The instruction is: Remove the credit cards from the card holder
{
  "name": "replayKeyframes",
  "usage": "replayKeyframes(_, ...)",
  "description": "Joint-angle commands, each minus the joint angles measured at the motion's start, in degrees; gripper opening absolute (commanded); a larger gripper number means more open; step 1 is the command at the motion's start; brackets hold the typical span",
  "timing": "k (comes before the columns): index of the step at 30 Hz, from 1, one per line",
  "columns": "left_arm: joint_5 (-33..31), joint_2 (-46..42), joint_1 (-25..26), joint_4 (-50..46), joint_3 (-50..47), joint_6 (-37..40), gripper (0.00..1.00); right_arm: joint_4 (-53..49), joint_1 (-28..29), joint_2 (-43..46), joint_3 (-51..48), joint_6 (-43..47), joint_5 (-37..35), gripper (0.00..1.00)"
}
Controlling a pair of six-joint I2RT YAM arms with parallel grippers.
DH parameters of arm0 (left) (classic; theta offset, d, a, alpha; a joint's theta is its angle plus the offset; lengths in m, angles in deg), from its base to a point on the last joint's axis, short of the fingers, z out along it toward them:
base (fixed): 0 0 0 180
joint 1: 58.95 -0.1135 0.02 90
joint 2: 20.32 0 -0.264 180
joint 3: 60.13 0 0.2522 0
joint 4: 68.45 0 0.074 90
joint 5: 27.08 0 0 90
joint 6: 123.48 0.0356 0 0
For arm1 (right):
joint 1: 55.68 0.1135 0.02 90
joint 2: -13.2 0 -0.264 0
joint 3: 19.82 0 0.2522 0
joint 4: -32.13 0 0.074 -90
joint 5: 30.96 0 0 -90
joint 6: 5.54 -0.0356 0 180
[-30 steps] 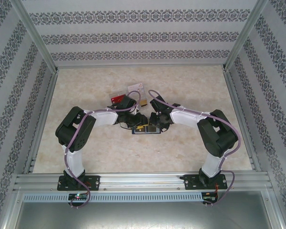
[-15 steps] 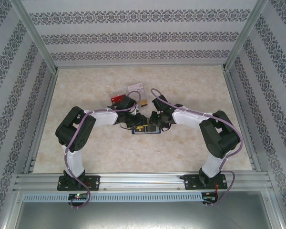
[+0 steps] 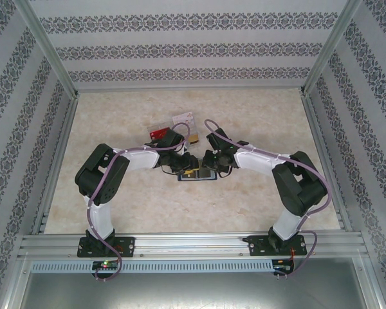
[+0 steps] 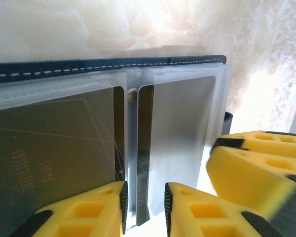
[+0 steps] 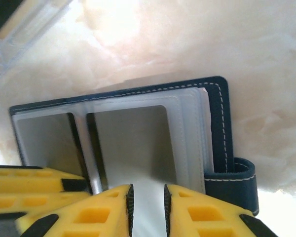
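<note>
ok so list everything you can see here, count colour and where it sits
card holder: one, dark navy with clear sleeves, lying open at mid-table under both grippers
dark cards: two, blackish, one inside a sleeve on each side of the card holder
red card: one, red, on the table beyond the holder, furthest left
white card: one, white, on the table, furthest back
gold card: one, gold, on the table just in front of the white one
table: one, beige marble pattern
walls: three, pale with dark patterned bands, around the table
left gripper: one, yellow fingers, narrow gap, over the sleeves
right gripper: one, yellow fingers, narrow gap, over the sleeves
</note>
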Motion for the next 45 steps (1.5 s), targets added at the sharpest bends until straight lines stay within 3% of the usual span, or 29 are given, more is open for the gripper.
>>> replayKeyframes(1,-1.8,1.1,-0.5,-3.6,-0.2,0.9,0.29,-1.7,-0.3,1.2,0.3,1.0,-2.5,0.27)
replayKeyframes(13,-1.8,1.3,-0.5,-3.6,-0.3,0.8,0.29,-3.7,0.6,-3.5,1.6,0.4,-3.5,0.27)
replayKeyframes(24,-2.3,1.9,-0.9,-3.3,-0.5,0.2,0.28,-2.1,0.9,-6.0,2.3,0.2,0.1,0.22)
replayKeyframes(45,4.5,-1.4,-1.2,7.6,-3.4,-2.7,0.15,-3.6,1.0,-7.4,2.8,0.0,-0.9,0.21)
